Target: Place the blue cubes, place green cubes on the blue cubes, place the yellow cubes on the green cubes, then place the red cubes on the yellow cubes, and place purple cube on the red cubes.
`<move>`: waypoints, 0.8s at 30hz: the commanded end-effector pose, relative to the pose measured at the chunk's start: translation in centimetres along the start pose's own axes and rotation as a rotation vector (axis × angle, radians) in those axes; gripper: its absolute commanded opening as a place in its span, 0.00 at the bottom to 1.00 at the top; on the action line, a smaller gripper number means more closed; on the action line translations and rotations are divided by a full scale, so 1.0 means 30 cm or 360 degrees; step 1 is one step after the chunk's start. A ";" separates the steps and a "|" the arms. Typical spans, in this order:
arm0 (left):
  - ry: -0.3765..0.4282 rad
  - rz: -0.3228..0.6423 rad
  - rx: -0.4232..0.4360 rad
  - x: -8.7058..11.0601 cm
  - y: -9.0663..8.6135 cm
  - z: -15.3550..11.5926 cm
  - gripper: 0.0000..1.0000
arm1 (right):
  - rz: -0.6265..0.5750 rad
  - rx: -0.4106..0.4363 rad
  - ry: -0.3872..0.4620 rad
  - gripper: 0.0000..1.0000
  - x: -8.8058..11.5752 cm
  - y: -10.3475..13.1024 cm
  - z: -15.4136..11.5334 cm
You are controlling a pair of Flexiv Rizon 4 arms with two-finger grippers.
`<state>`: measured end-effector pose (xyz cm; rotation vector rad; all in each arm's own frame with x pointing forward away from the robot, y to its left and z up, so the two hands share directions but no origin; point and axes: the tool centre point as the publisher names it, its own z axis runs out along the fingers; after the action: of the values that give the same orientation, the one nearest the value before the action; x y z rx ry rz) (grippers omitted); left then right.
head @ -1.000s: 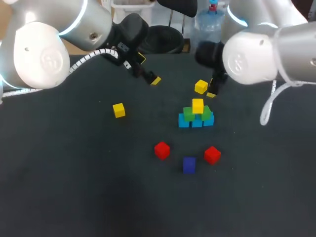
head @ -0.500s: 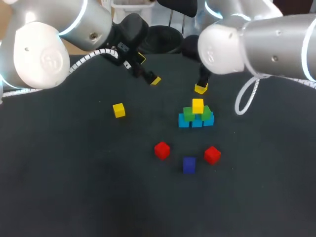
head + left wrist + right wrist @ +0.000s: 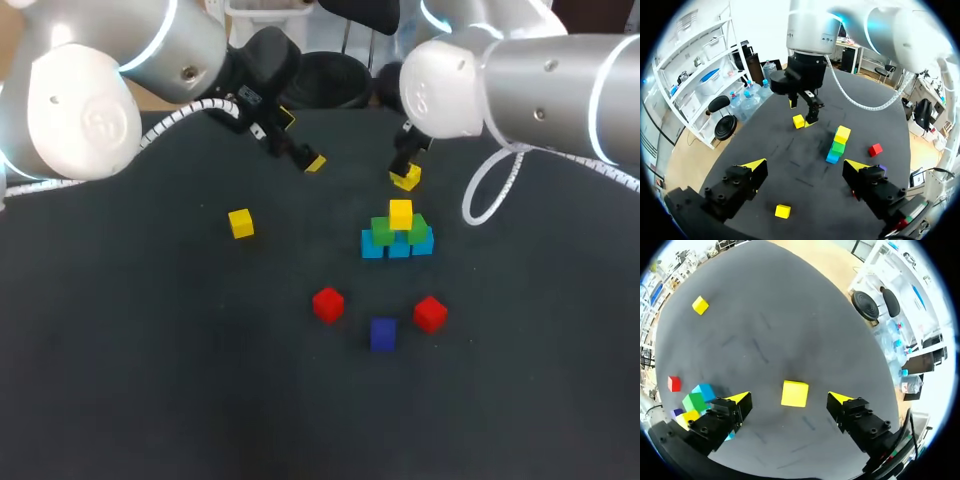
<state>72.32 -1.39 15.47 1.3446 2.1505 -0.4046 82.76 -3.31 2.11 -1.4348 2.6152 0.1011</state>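
Head view: a row of blue cubes [image 3: 398, 246] sits on the dark tabletop [image 3: 150, 380], right of centre, with small gaps between them. Two green cubes [image 3: 383, 230] rest on that row. A stacked yellow cube [image 3: 400, 213] sits on the green pair at the middle.

Behind the stack and apart from it lies a second yellow cube [image 3: 406, 178], with the right hand [image 3: 404, 165] directly over it. Right wrist view: this cube lies on the tabletop between the right hand's fingers. They stand spread wide with a gap on either side (no contact seen), so the hand is open and holds nothing. The stack appears beside one finger in that view.

The left hand [image 3: 301, 142] hangs above the rear left of the tabletop, well apart from every cube. Left wrist view shows its fingers [image 3: 754, 164] spread apart with nothing between them.

A third yellow cube [image 3: 240, 223] lies alone on the tabletop to the left of the stack. Two red cubes [image 3: 328, 304] lie in front of the stack, apart from each other. The purple cube [image 3: 383, 334] lies between them, slightly nearer the camera. None of these three touches another.
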 end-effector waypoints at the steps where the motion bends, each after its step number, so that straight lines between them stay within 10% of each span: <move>1: 0.0010 -0.0003 -0.0003 -0.006 0.001 0.003 1.00 | 0.0012 -0.0005 0.0003 1.00 -0.001 -0.016 0.017; 12: 0.0010 -0.0003 -0.0003 -0.006 0.001 0.003 1.00 | 0.0048 -0.0047 0.0002 0.99 -0.016 -0.036 0.068; 15: 0.0010 -0.0003 -0.0003 -0.006 0.001 0.003 1.00 | 0.0051 -0.0053 0.0004 0.75 -0.017 -0.037 0.069; 16: 0.0010 -0.0003 -0.0003 -0.006 0.001 0.003 1.00 | 0.0051 -0.0060 0.0006 0.47 -0.017 -0.037 0.070; 24: 0.0010 -0.0003 -0.0003 -0.006 0.001 0.003 1.00 | 0.0044 -0.0104 0.0046 0.05 0.009 -0.013 0.092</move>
<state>72.32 -1.39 15.47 1.3447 2.1505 -0.4046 82.95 -3.33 -0.41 -1.4291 2.6763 0.1646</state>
